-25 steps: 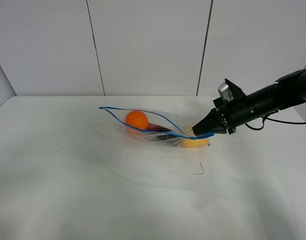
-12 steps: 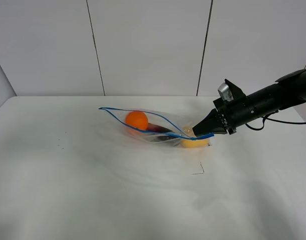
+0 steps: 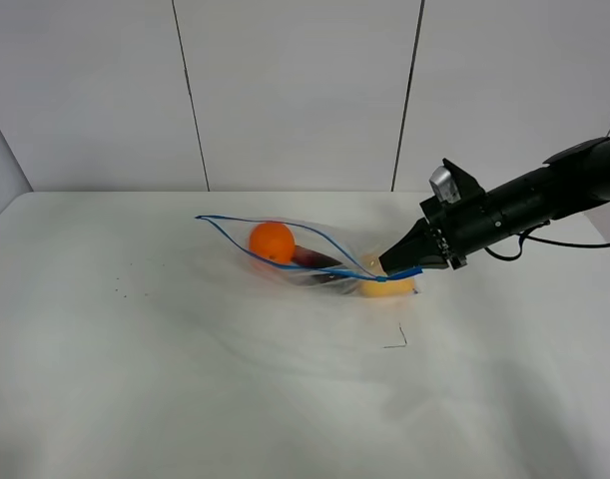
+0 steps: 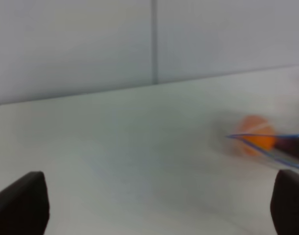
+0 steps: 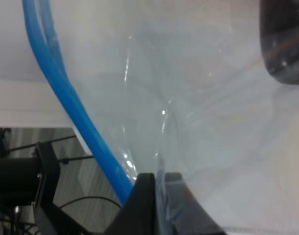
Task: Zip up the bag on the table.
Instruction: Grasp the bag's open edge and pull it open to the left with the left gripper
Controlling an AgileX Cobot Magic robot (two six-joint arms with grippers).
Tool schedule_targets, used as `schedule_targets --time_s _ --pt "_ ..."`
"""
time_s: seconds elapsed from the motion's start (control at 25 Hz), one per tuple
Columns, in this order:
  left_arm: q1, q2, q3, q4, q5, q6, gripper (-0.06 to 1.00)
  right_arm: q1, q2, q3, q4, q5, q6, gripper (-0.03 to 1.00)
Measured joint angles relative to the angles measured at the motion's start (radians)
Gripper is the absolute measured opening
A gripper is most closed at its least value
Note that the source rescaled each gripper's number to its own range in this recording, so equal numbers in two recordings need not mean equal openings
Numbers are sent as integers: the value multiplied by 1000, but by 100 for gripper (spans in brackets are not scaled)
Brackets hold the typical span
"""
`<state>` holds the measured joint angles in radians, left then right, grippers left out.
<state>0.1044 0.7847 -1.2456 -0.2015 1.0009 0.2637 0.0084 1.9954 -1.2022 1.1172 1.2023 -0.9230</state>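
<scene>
Left wrist view shows the left tool [image 4: 154, 208] with its 2 fingers spread wide and nothing between them, hovering over bare bench [image 4: 115, 147], the bag [image 4: 271, 144] blurred ahead and well apart from it; this tool is out of the exterior high view. In that high view the bag lies a little right of the bench's middle with its mouth gaping. The 2 blue zip strips [image 3: 285, 262] meet at the left tip and bow apart over an orange [image 3: 272, 240], a dark purple piece [image 3: 314, 258] and a yellow one [image 3: 386, 288]. At the right end the right tool [image 3: 404, 267] is clamped shut on the bag's corner, where the strips rejoin; the right wrist view shows film pinched at its tips beside the blue strip. The step in hand looks like anchoring that corner so the other tool can run the seal. To do it well, I judge the right tool should hold the corner taut and low while the left pinches both strips at 1 end and slides along them without dragging the bag. Room is generous: wide bare bench lies left and in front, the back edge and wall are near behind, and only a small dark bent scrap [image 3: 395, 339] lies in front of the right end.
</scene>
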Motion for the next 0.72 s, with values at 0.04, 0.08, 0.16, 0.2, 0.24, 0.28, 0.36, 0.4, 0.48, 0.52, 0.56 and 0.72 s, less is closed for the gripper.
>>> schedule_targets --time_s 0.04,0.08,0.16,0.2,0.24,0.28,0.36,0.4,0.48,0.52,0.56,0.72 --pt "-3 1 0 -3 2 11 92 10 0 0 0 0 1 0" --pt "-10 1 0 -3 2 18 92 20 0 0 0 0 2 0" --pt "-32 -2 0 0 -2 39 92 32 0 0 0 -2 12 0" --pt "-43 -1 0 6 -9 46 92 33 0 0 0 -2 16 0" --pt "-51 -1 0 19 -16 48 92 33 0 0 -1 -2 17 0" --pt "-58 0 0 32 -22 50 92 33 0 0 -5 -2 20 0" --pt "-70 9 0 62 -32 51 92 33 0 0 -12 -3 19 0" --pt "-80 13 0 90 -32 52 92 33 0 0 -14 -5 19 0" --pt "-117 32 9 159 -37 54 92 33 0 0 -15 -5 19 0" --pt "-147 42 15 201 -37 54 92 33 0 0 -15 -6 19 0" --pt "-181 49 25 239 -37 54 92 33 0 0 -15 -6 19 0" --pt "-329 85 76 416 -41 18 92 33 0 0 -16 -12 19 0"
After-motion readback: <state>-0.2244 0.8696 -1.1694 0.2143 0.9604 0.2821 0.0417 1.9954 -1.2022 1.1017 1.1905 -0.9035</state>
